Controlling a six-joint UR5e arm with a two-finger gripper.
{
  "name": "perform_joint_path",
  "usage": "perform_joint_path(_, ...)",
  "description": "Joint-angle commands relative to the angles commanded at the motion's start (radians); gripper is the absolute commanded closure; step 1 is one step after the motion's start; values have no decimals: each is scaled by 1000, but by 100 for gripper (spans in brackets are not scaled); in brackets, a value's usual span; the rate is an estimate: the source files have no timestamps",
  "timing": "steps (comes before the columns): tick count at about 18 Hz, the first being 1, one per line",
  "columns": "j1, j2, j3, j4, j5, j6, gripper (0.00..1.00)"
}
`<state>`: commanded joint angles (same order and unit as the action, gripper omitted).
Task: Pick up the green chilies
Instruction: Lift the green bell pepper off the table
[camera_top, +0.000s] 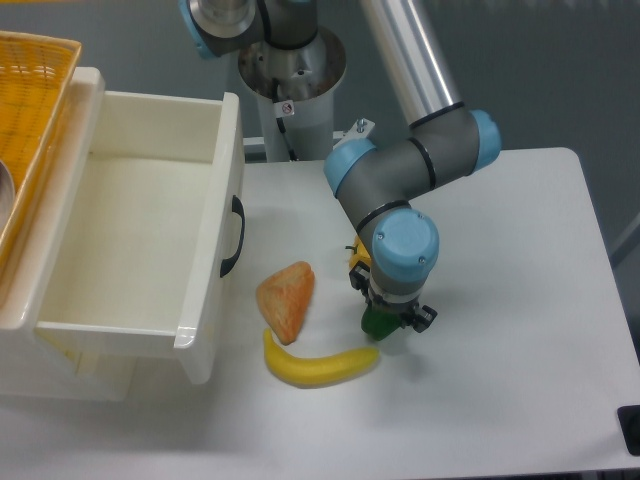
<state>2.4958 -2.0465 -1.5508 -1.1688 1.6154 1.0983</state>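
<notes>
The green chilies (374, 325), a small dark-green toy pepper, are at my gripper, just right of the banana's tip. Only their left part shows, under my arm. My gripper (396, 320) points straight down onto them, and the blue-capped wrist hides most of it. A dark finger (424, 317) shows at the right side. The fingers are down at the pepper, but I cannot tell whether they are closed on it or whether it is off the table.
A yellow banana (318, 366) lies just left of the pepper. An orange wedge-shaped toy (287, 298) lies above the banana. A yellow pepper (357, 262) peeks out behind the arm. An open white drawer (212, 240) is at the left, with a yellow basket (30, 90) behind it.
</notes>
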Motion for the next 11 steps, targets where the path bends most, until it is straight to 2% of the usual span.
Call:
perform_joint_path(4, 0, 46, 2, -43, -37, -2, 74)
perform_joint_path(7, 0, 84, 0, -97, -51, -2, 74)
perform_joint_path(11, -5, 111, -8, -152, -86, -12, 73)
